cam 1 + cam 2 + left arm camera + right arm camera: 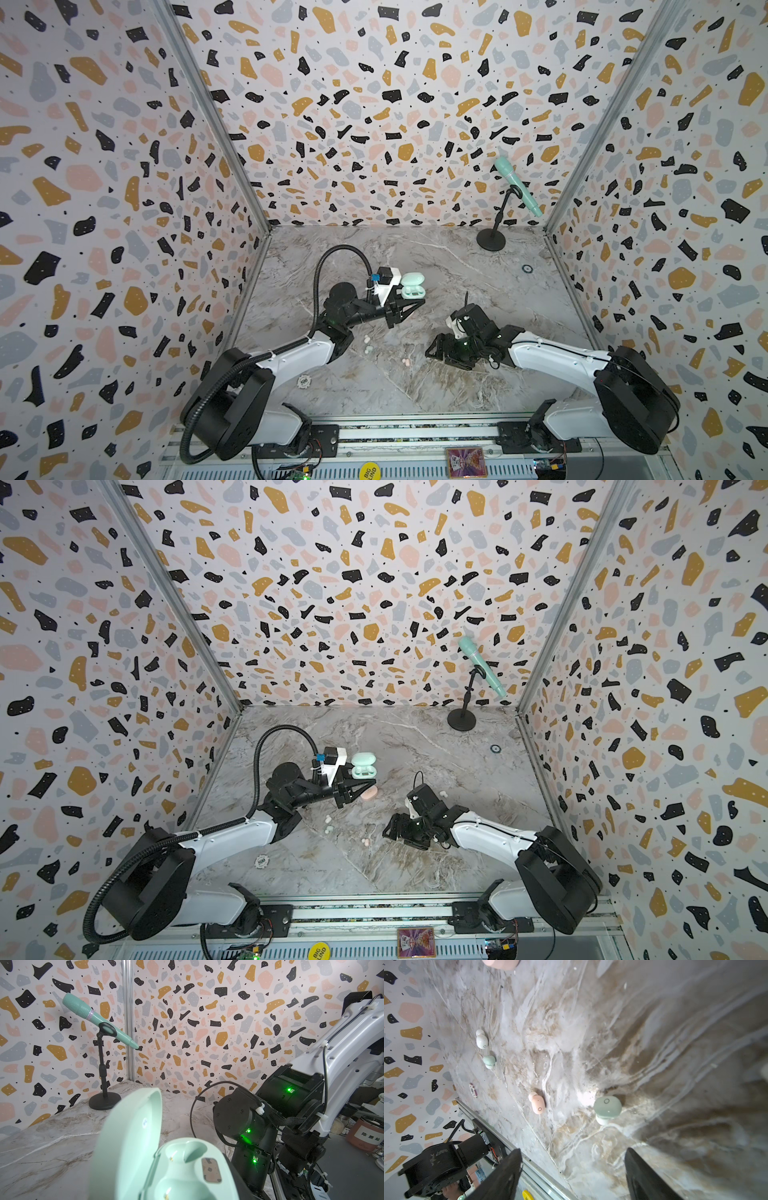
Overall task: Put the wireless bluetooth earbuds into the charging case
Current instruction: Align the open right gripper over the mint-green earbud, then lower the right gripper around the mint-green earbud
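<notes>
Left fingers (pixel 406 308): clamped on open mint case (pixel 412 284), frame centre.
Right fingers (pixel 639 1169): spread wide, empty.
Mint earbud (pixel 607 1107): on tabletop (pixel 654 1043), right of centre.

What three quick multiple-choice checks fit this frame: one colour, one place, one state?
1. The largest-looking earbud on the table ahead of the right gripper is: A white; B pink; C mint green.
2. The mint case is: A in the left gripper; B in the right gripper; C flat on the table.
3. Its lid is: A shut; B open, wells empty; C open, both wells filled.
Key: 1 C, pale green shell; 2 A, it sits at that gripper's tip in both top views; 3 B, left wrist view shows a raised lid and two bare wells.
</notes>
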